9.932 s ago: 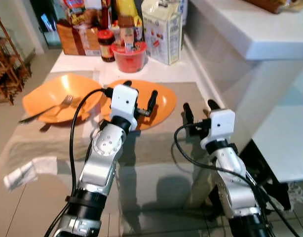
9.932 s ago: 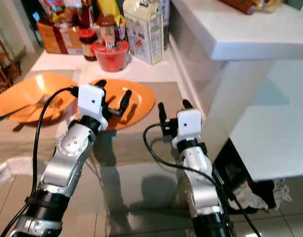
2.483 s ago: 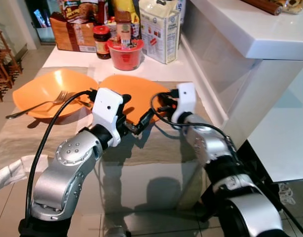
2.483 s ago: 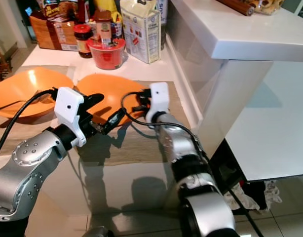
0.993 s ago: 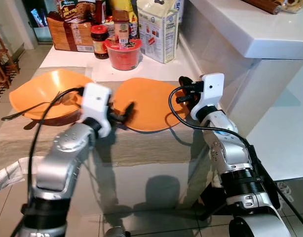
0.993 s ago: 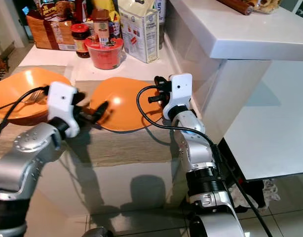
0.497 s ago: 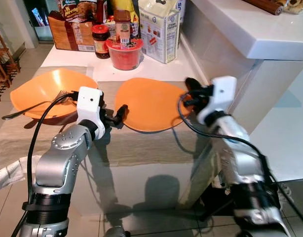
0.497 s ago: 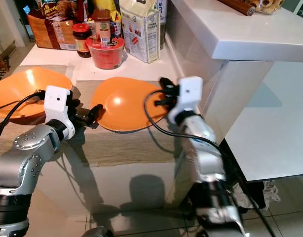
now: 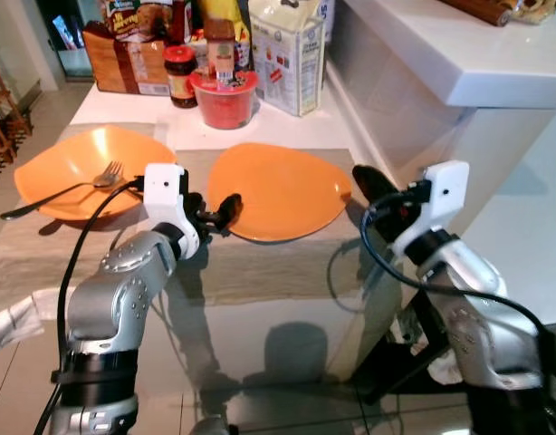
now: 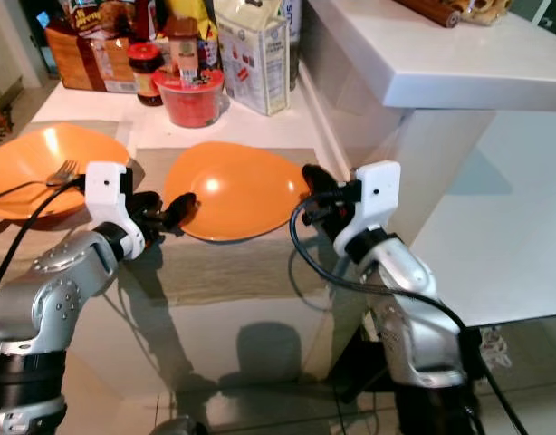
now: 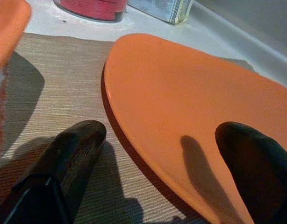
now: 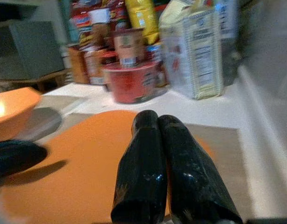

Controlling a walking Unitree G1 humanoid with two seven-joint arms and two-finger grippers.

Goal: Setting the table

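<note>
The flat orange oval plate (image 9: 278,188) is laid on a beige woven placemat (image 9: 260,263). At its 9 o'clock edge the left gripper (image 9: 217,215) is spread wide around the rim, nothing clamped. The right gripper (image 10: 316,186), fingers pressed together and empty, is moving at about 3 o'clock.

Orange plate (image 9: 278,188), plain and unpatterned, directly ahead of the black fingers of the left gripper (image 11: 157,158). Beige woven placemat (image 9: 260,267), fine ribbed weave, beneath both. Second orange plate (image 9: 65,168) beyond that gripper's outer side, bearing a silver fork (image 9: 61,192). Right gripper (image 12: 174,154) fingers glossy black; ahead of them, a red bowl (image 9: 224,96) and a white printed carton (image 9: 292,50).
</note>
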